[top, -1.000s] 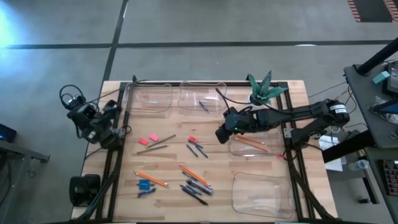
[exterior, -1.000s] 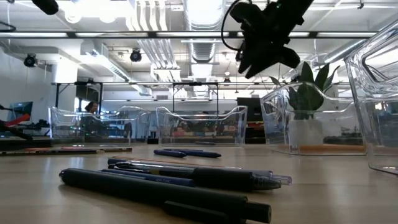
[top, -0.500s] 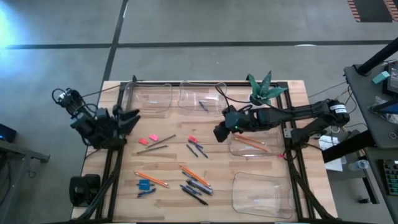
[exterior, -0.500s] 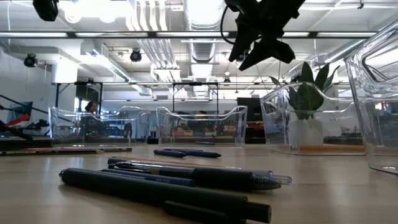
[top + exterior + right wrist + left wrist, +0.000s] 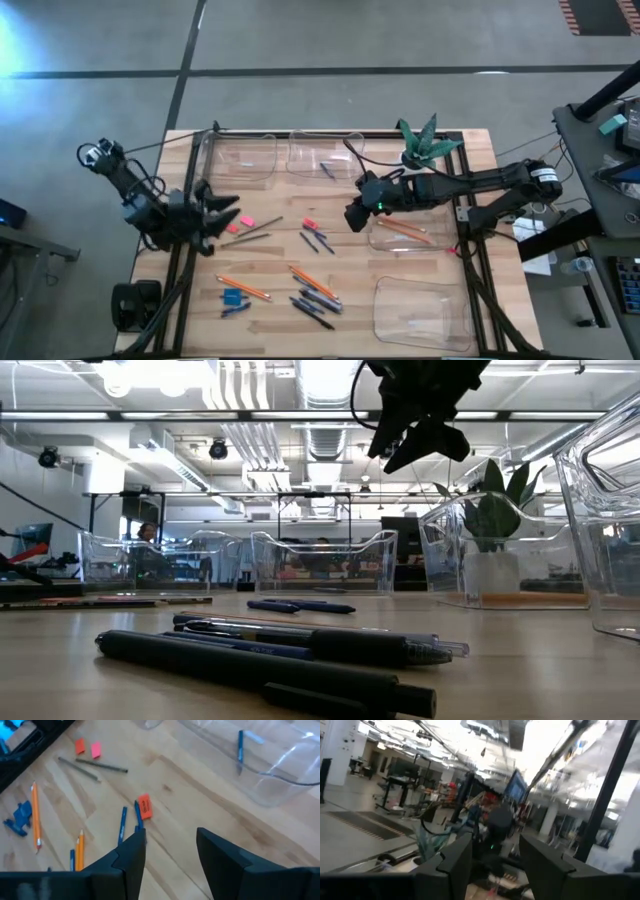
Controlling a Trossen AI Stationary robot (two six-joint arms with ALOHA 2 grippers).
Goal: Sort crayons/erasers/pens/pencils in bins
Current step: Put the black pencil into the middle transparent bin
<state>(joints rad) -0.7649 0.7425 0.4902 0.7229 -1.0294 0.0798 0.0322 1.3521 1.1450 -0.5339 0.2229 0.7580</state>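
Left gripper [image 5: 222,210] moved inward over table edge toward pink erasers [image 5: 246,221], fingers spread, empty | right gripper [image 5: 354,218] still hovers beside pencil bin [image 5: 440,243], fingers parted, empty | pens [image 5: 316,301], pencils [image 5: 243,288] unmoved on table [image 5: 270,265]

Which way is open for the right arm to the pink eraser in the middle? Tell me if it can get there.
Probably yes. The right gripper, open, hangs above the table close to the pink eraser, and bare wood lies between them. Only two blue crayons lie beside it.
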